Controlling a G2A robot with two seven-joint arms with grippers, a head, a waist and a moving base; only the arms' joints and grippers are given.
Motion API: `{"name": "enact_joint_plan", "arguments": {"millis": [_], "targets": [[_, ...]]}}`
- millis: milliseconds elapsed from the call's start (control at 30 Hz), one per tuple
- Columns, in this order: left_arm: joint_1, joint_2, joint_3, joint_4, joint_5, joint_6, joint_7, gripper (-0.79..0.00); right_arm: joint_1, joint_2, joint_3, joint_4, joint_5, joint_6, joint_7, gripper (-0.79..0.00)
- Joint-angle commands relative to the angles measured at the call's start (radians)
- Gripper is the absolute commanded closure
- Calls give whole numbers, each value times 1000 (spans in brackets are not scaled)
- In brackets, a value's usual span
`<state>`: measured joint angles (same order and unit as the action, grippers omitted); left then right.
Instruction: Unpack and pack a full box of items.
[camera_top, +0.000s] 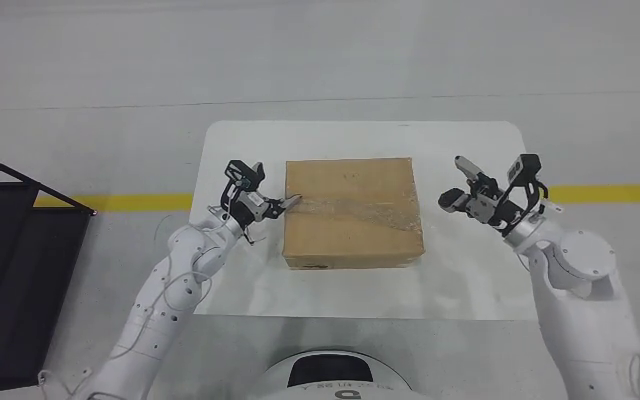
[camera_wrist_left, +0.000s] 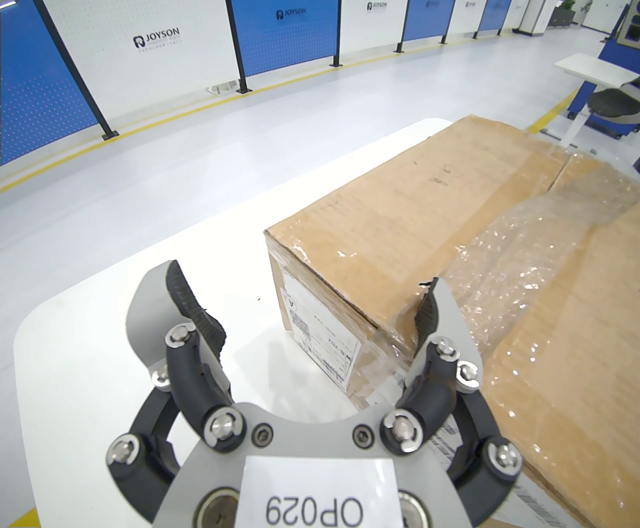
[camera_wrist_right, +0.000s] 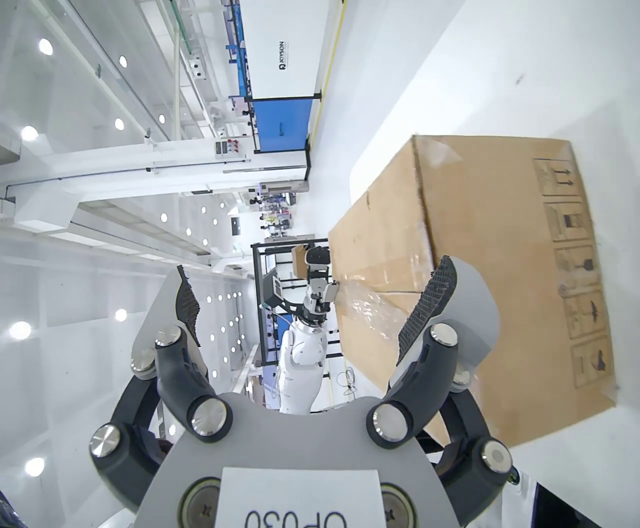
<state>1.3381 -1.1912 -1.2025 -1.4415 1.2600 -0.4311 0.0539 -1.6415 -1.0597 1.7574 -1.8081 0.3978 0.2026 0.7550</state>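
Note:
A shut brown cardboard box (camera_top: 350, 210) stands in the middle of the white table (camera_top: 250, 285), its top seam covered with crinkled clear tape (camera_wrist_left: 525, 250). My left gripper (camera_top: 275, 193) is open at the box's left end, at the height of the top edge. In the left wrist view one fingertip (camera_wrist_left: 430, 305) is at the taped seam on the box (camera_wrist_left: 400, 215), the other over the table. My right gripper (camera_top: 458, 182) is open, a little off the right end of the box (camera_wrist_right: 475, 260), with nothing between its fingers.
Printed labels (camera_wrist_left: 320, 335) are stuck on the box's left end. Bare table lies on both sides of the box. A black rack (camera_top: 30, 250) stands on the floor at the far left, and a yellow floor line (camera_top: 130, 202) runs behind it.

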Motion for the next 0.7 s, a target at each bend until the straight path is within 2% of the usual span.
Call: {"name": "enact_joint_plan", "arguments": {"millis": [0, 167, 333, 500, 600, 667], "targets": [[-6, -1, 5, 5, 0, -1, -2, -785, -10, 3, 9, 13, -7, 21, 19, -785], [-15, -2, 9, 13, -6, -6, -5, -785, -4, 10, -17, 20, -75, 64, 48, -785], [-15, -2, 9, 13, -6, -6, -5, -785, -8, 14, -45, -10, -159, 106, 17, -785], [-15, -2, 9, 13, -6, -6, -5, -785, -22, 20, -47, -22, -187, 128, 45, -785], [-15, -2, 9, 13, -6, -6, -5, -785, -18, 27, -37, -5, -159, 103, 157, -382], [-15, -2, 9, 13, -6, -6, -5, -785, -16, 31, -23, 12, -135, 74, 218, -283]]}}
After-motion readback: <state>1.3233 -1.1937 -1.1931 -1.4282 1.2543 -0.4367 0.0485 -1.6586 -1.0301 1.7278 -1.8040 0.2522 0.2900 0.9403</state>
